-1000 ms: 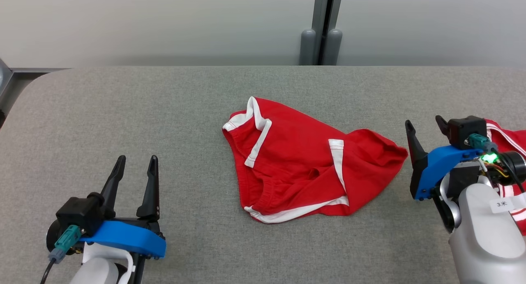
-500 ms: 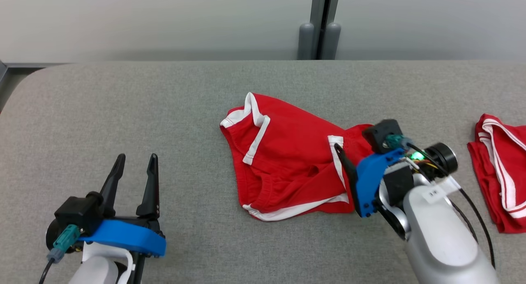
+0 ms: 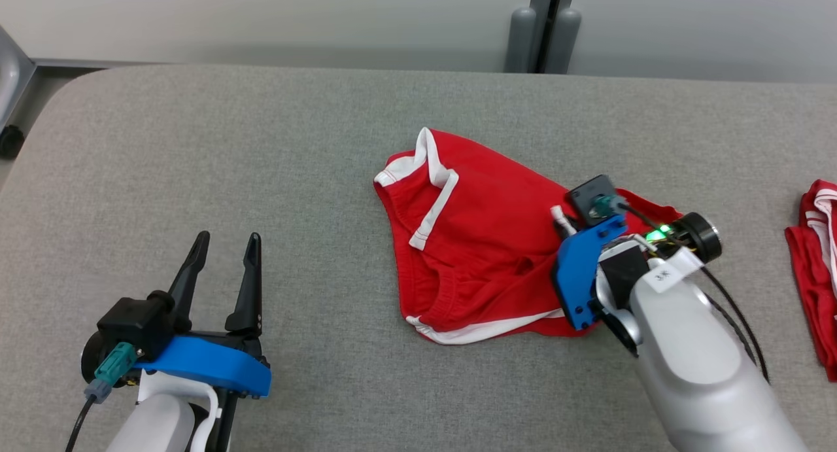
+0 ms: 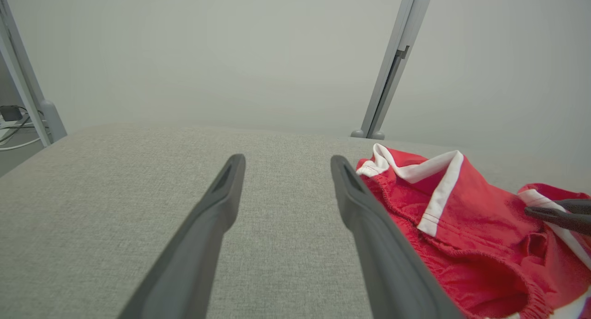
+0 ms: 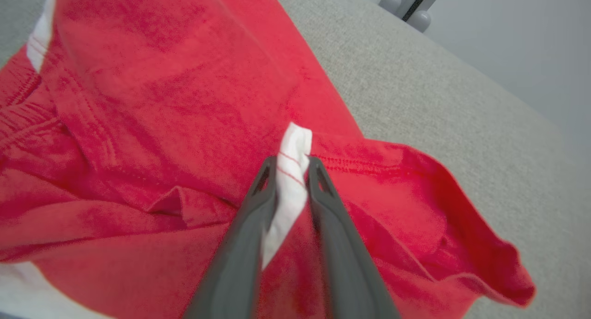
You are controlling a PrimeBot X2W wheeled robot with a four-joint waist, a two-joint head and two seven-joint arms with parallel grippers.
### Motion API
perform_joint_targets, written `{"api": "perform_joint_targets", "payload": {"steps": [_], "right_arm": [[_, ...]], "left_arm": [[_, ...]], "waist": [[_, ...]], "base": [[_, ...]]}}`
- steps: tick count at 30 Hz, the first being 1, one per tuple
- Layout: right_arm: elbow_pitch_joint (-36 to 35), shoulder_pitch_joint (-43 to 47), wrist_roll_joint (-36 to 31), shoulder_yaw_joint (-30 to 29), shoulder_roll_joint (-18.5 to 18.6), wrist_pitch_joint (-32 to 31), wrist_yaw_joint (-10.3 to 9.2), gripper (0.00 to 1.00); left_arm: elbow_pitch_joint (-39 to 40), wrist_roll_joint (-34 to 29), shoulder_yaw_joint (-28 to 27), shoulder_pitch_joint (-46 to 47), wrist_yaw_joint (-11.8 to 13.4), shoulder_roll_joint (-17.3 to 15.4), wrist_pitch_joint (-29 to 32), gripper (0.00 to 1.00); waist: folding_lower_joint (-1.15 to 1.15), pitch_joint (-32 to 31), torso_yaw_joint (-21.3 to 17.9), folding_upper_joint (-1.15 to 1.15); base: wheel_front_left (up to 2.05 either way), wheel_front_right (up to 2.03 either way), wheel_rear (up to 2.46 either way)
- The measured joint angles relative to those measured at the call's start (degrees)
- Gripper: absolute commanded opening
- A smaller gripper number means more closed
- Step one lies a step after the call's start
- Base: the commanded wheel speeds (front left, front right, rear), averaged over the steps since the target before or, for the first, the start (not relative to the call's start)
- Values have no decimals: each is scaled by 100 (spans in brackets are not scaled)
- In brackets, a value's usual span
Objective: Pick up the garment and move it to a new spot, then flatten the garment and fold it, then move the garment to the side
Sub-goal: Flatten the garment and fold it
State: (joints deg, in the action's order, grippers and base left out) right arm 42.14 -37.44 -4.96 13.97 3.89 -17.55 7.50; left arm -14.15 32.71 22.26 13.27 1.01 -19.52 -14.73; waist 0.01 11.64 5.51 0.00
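The garment (image 3: 484, 243) is a pair of red shorts with white trim, lying crumpled at the middle of the grey table (image 3: 261, 144). My right gripper (image 3: 561, 220) reaches in from the right over its right part. In the right wrist view the right gripper (image 5: 290, 164) is shut on a raised fold of white trim of the garment (image 5: 184, 79). My left gripper (image 3: 225, 239) rests open at the lower left, well clear of the cloth. In the left wrist view the left gripper (image 4: 286, 159) holds nothing, and the garment (image 4: 461, 203) lies to its right.
A second red garment with white stripes (image 3: 811, 256) lies at the table's right edge. A grey post (image 3: 543, 30) stands behind the table against a pale wall. The table's rounded left corner (image 3: 59, 105) is at the far left.
My right gripper has swung left from beside the garment onto its right part and closed on the white trim. The head camera has shifted. The left gripper has stayed put.
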Motion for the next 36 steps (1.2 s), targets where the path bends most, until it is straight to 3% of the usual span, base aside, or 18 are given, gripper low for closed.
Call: {"api": "perform_joint_targets", "payload": {"steps": [9,10,11,12,17,23,29,36], "right_arm": [[-1173,1145,298,-1407,-70,824,-1,0],[-1367,1335,338,-1526,-78,834,-1,34],[-1563,1549,371,-1636,-81,857,-1,34],[-1749,1756,460,-1726,-87,866,-1,100],[-2699,2595,975,-1855,-100,1018,-1,100],[-3584,3222,918,-2041,-99,1513,-2,100],[-3897,3549,598,-1945,-99,1940,-2,100],[-3723,3701,549,-1872,-105,2091,-1,100]], "left_arm": [[-5,29,-109,-216,97,-29,-8,100],[9,40,-121,-258,98,-37,-9,100],[20,51,-130,-287,104,-41,-9,100],[42,52,-134,-314,123,-44,-9,100],[131,76,-178,-481,172,-83,-10,100],[229,103,-187,-650,233,-89,-11,100],[297,133,-181,-847,293,-67,-18,100],[366,160,-264,-1237,404,-66,-18,100]], "waist": [[-1,-331,-232,0],[0,-365,-274,0],[0,-398,-317,0],[-1,-429,-358,0],[-1,-553,-543,0],[-1,-688,-651,0],[-1,-847,-670,0],[-1,-1122,-725,0]], "base": [[0,0,0],[0,0,0],[0,0,0],[0,0,0],[0,0,0],[0,0,0],[0,0,0],[0,0,0]]}}
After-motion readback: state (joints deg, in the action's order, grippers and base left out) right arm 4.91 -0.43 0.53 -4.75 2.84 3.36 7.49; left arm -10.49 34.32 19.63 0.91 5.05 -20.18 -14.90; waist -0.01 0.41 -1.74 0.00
